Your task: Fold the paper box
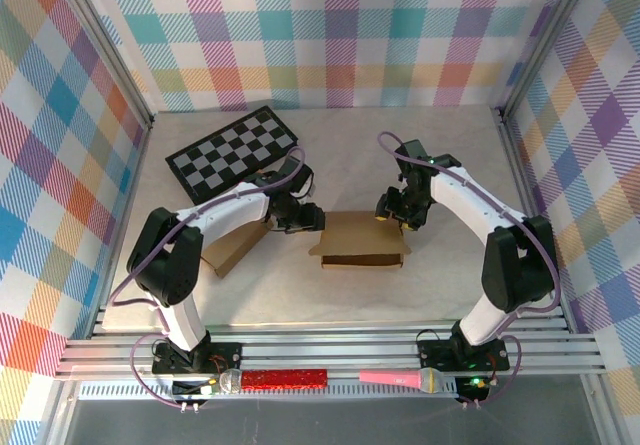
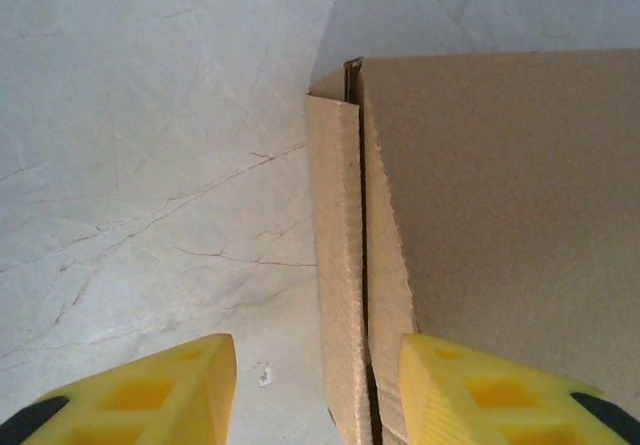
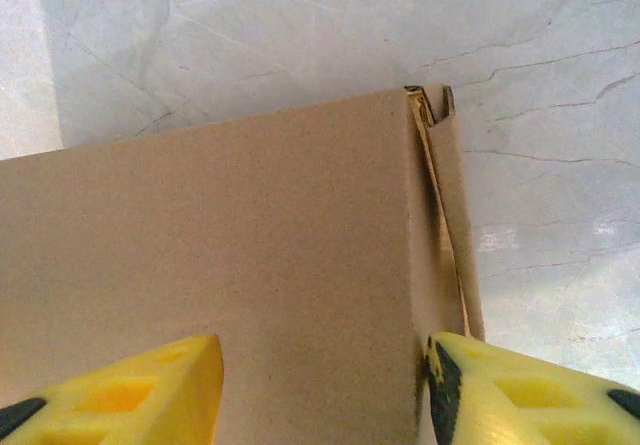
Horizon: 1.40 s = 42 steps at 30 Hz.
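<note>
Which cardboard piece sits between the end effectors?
The central paper box, flanked by the left end effector and right end effector; the other cardboard lies under the left arm.

Paper box [image 1: 360,240] sits mid-worktop [image 1: 450,165], with both arms in on it: left gripper [image 1: 303,217] at its left end, right gripper [image 1: 393,208] at its far right corner. From the left wrist, one finger hangs over bare worktop, the other over the box, side flap between them. Back left lies the chessboard [image 1: 235,152], with a cardboard piece [image 1: 232,250] in front of it, under the left arm. On the near rail: a stick [image 1: 285,378] left, microphone [image 1: 400,377] right.
</note>
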Available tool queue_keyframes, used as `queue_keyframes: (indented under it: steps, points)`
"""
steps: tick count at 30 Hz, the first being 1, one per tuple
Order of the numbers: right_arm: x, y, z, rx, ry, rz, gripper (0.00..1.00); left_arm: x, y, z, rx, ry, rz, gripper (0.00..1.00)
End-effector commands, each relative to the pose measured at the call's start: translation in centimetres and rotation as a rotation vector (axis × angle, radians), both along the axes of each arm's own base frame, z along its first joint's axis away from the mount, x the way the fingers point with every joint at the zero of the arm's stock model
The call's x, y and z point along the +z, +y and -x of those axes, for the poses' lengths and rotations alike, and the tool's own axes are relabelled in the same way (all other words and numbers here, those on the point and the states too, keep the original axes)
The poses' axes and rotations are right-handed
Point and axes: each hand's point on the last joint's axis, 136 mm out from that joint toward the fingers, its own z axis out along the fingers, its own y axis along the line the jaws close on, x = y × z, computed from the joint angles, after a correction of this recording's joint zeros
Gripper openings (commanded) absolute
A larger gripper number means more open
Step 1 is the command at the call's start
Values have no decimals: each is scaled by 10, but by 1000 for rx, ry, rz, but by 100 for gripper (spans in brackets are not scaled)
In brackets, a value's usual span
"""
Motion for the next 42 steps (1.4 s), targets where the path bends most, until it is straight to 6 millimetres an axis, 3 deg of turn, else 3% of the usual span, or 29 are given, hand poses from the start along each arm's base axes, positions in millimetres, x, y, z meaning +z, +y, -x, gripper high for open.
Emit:
queue_keyframes:
  steps: [1,10,18,32,42]
  points:
    - [-5,-5,6,32,11,17,54,20,3,2,38,-33,16,47]
    - [-17,-8,9,37,31,31,40,27,14,9,79,-25,-7,48]
    - [-21,-9,12,38,39,40,35,34,-3,8,92,-5,89,48]
    - [-20,-10,15,41,41,37,36,-7,-11,25,47,84,84,47]
    - [-8,-18,24,34,9,51,45,-21,-11,32,39,101,76,47]
